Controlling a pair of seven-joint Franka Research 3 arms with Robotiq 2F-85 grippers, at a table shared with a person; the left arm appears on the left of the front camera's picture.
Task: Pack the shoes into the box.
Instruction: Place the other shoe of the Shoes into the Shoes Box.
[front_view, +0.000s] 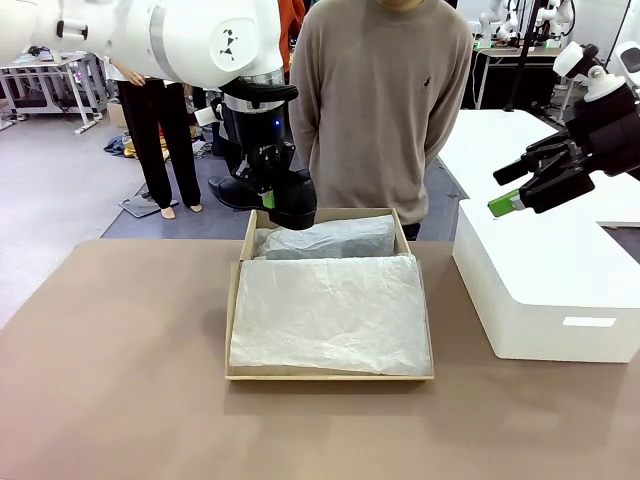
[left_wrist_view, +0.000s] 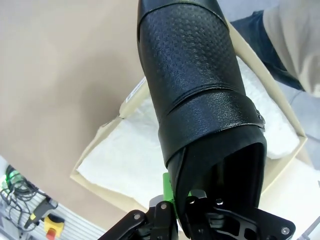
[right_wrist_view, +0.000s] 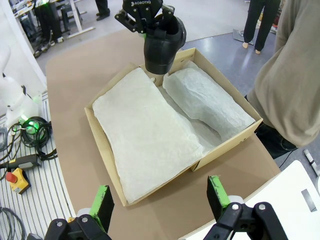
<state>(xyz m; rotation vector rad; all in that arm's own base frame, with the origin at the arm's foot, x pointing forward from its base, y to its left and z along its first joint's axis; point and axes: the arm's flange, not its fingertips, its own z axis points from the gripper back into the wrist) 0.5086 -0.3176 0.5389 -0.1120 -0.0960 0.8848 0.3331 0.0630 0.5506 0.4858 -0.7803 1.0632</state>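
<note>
My left gripper (front_view: 268, 196) is shut on a black shoe (front_view: 291, 200) and holds it just above the far left corner of the tan box (front_view: 330, 376). In the left wrist view the shoe (left_wrist_view: 195, 75) runs away from my gripper (left_wrist_view: 175, 196), toe pointing away from the box (left_wrist_view: 92, 150). White tissue (front_view: 330, 310) covers the near part of the box. A long tissue-wrapped bundle (front_view: 335, 238) lies along its far side; what is inside is hidden. My right gripper (front_view: 507, 188) hangs open and empty off to the right. In its wrist view the box (right_wrist_view: 101, 145) and the shoe (right_wrist_view: 162, 47) lie ahead of its green fingertips (right_wrist_view: 102, 200).
A larger white box (front_view: 540, 280) stands on the table to the right of the tan box, under my right gripper. A person (front_view: 385, 100) in a beige sweater stands at the far edge, right behind the tan box. Bare brown tabletop (front_view: 110, 350) spreads left and in front.
</note>
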